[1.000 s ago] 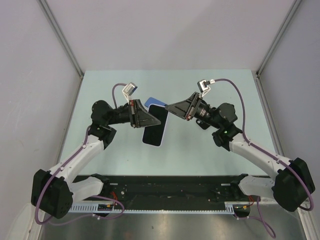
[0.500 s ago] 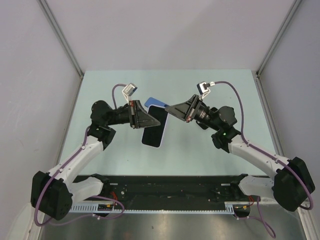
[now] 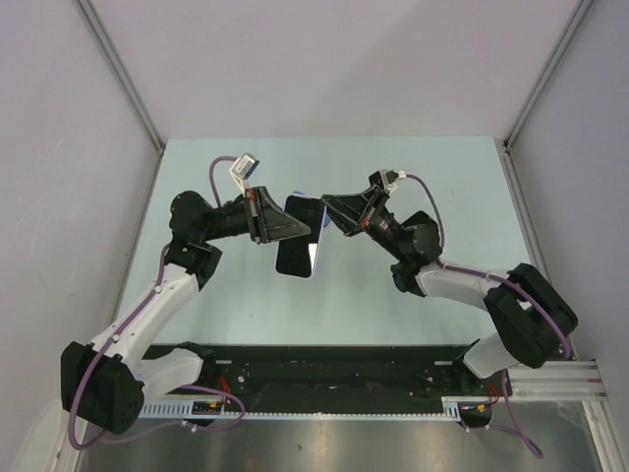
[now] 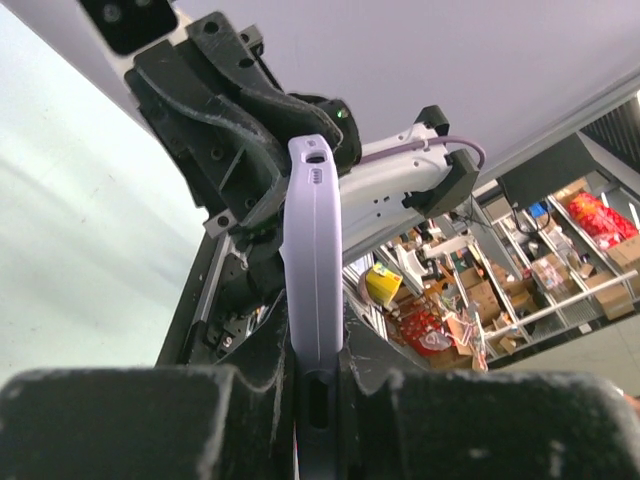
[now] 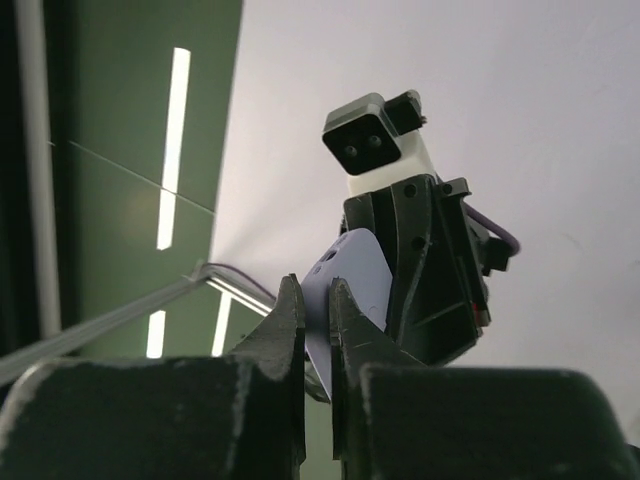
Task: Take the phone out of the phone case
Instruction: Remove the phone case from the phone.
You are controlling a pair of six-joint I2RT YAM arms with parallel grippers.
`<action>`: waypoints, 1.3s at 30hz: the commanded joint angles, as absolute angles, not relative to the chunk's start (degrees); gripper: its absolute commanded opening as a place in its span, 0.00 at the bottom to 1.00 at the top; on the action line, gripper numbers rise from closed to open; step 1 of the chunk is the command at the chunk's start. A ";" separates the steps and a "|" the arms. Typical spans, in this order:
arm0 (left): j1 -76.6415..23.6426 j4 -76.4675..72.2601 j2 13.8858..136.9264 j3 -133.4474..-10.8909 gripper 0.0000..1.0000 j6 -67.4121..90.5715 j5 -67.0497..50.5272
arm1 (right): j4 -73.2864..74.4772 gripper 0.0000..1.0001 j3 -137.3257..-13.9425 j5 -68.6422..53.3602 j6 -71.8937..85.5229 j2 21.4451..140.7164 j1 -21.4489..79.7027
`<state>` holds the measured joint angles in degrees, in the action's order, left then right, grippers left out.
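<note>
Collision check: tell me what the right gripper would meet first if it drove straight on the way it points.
The right gripper pinches the phone case corner, so that comes first; straight beyond it, seemingly close, is the left gripper, though depth is unclear.

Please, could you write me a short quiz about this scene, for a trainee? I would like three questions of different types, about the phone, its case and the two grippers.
1. True or false: the black-screened phone in its slim lavender case lies flat on the pale green table.
2. Which gripper pinches the far corner of the case? A) left B) right C) neither
3. Short answer: does the left wrist camera see the phone face-on or edge-on?

Key
1. False: the left gripper and the right gripper hold it above the table.
2. B
3. Edge-on
</note>
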<state>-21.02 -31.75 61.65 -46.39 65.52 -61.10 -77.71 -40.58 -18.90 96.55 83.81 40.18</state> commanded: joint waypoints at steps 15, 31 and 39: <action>-22.15 -39.37 54.84 -56.51 0.00 63.19 -60.64 | -91.32 0.00 -39.64 -17.14 110.12 96.94 44.39; -22.06 -42.80 53.96 -58.09 0.00 66.62 -59.24 | -42.69 0.00 -40.69 -14.60 81.23 79.47 44.56; -21.97 -48.16 55.72 -58.54 0.00 70.75 -58.45 | -28.57 0.00 -41.22 -13.18 70.68 78.22 46.32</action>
